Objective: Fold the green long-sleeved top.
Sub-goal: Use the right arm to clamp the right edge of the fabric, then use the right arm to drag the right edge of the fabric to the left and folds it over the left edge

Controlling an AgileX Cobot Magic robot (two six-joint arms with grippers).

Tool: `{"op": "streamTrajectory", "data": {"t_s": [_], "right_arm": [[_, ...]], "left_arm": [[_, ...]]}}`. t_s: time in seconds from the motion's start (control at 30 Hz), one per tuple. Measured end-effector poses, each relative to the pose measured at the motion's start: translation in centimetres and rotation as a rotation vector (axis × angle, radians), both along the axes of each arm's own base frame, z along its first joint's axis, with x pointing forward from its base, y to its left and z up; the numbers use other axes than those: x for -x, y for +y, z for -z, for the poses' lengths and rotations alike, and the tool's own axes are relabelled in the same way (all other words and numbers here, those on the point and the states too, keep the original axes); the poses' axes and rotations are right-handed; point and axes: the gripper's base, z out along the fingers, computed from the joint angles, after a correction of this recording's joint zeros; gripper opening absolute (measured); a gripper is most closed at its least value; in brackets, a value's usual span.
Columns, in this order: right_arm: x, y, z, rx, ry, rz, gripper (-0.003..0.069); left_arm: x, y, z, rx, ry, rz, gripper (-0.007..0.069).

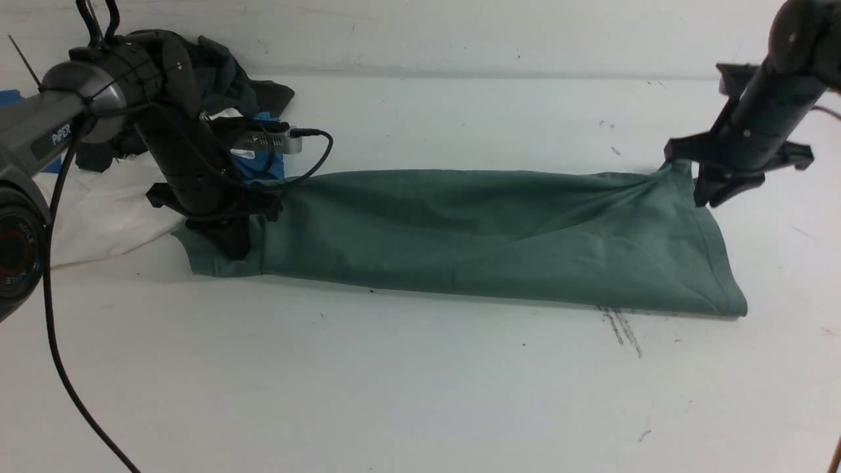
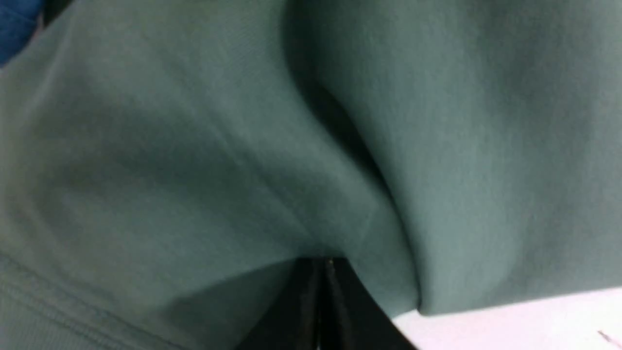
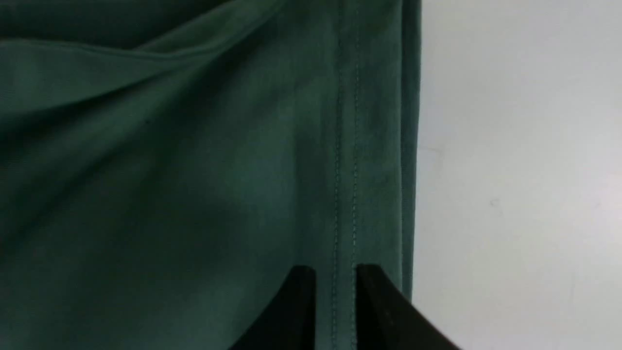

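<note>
The green long-sleeved top (image 1: 493,230) lies folded into one long band across the table, from left to right. My left gripper (image 1: 230,240) is down on its left end. In the left wrist view that gripper (image 2: 323,262) has its jaws pressed together, with creases of the green top (image 2: 194,146) running into the tips. My right gripper (image 1: 700,187) is above the far right corner, holding nothing. In the right wrist view the gripper (image 3: 335,272) is above the stitched hem of the top (image 3: 194,170) with a narrow gap between its jaws.
A heap of other garments sits at the back left: dark grey (image 1: 223,72), white (image 1: 105,210) and blue (image 1: 263,164). A small grey box with a black cable (image 1: 269,141) hangs by the left arm. Pen marks (image 1: 621,325) show on the white table (image 1: 420,394).
</note>
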Motion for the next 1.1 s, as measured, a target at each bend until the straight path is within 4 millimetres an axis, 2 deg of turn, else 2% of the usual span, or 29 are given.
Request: {"op": "streamTrajectory", "data": {"t_s": [0.03,0.07,0.1,0.13,0.23,0.27,0.43,0.5,0.6,0.7,0.77,0.8,0.83,0.87,0.9,0.93,1.0,1.1], "right_arm": [[-0.2,0.0,1.3,-0.001,0.021,0.002,0.0199],[-0.2,0.0,1.6,-0.001,0.027,0.003,0.0220],[-0.4,-0.1,3.4,0.003,0.060,0.014,0.0339],[-0.4,-0.1,3.5,0.005,0.063,0.013,0.0350],[-0.6,-0.4,4.2,0.011,0.067,0.024,0.0483],[-0.7,-0.6,4.4,0.012,0.071,0.028,0.0555],[-0.8,-0.7,4.7,-0.016,0.072,0.039,0.0614],[-0.9,-0.6,4.7,-0.035,0.068,0.037,0.0596],[-1.0,-0.3,4.7,-0.061,0.054,0.003,0.0442],[-1.0,0.0,4.7,-0.084,0.046,-0.017,0.0176],[-0.9,0.0,4.4,-0.064,0.041,-0.029,0.0070],[-0.6,-0.2,4.2,-0.042,0.047,-0.035,0.0064],[-0.6,-0.3,4.1,-0.036,0.043,-0.035,0.0064],[0.4,-1.2,3.9,0.026,0.072,-0.043,0.0064],[0.4,-1.4,3.6,0.034,0.067,-0.043,0.0064],[1.6,-2.8,3.1,0.084,0.095,-0.037,0.0064],[2.9,-4.6,2.8,0.123,0.127,-0.018,0.0064],[6.1,-10.0,-0.6,0.210,0.130,0.078,0.0064]], "left_arm": [[0.0,0.0,0.2,0.000,0.005,0.000,-0.0004],[0.0,0.0,0.3,0.000,0.005,0.000,-0.0004],[-0.1,0.0,0.5,-0.001,0.012,0.000,-0.0004],[-0.1,0.0,0.6,-0.001,0.012,0.000,-0.0004],[-0.1,0.0,1.0,-0.002,0.020,0.000,-0.0004],[-0.1,0.0,1.1,-0.002,0.024,0.000,-0.0004],[-0.1,0.0,1.3,-0.002,0.027,0.000,-0.0004],[-0.1,0.0,1.3,-0.002,0.027,0.000,-0.0004],[-0.3,0.0,1.0,-0.002,0.015,0.000,-0.0004],[-0.7,0.0,-0.2,0.000,-0.025,-0.006,-0.0004],[-0.6,0.1,-1.6,0.004,-0.053,-0.028,-0.0004],[-0.4,0.2,-2.8,0.007,-0.075,-0.038,-0.0004],[-0.4,0.3,-3.0,0.007,-0.079,-0.042,-0.0004],[0.1,0.8,-5.4,0.013,-0.127,-0.072,-0.0004],[0.1,0.9,-5.4,0.014,-0.126,-0.078,-0.0004],[0.6,1.2,-7.4,0.019,-0.166,-0.100,-0.0004],[0.9,1.5,-8.5,0.022,-0.188,-0.113,-0.0004],[2.4,1.4,-11.5,0.038,-0.236,-0.113,-0.0004]]}}
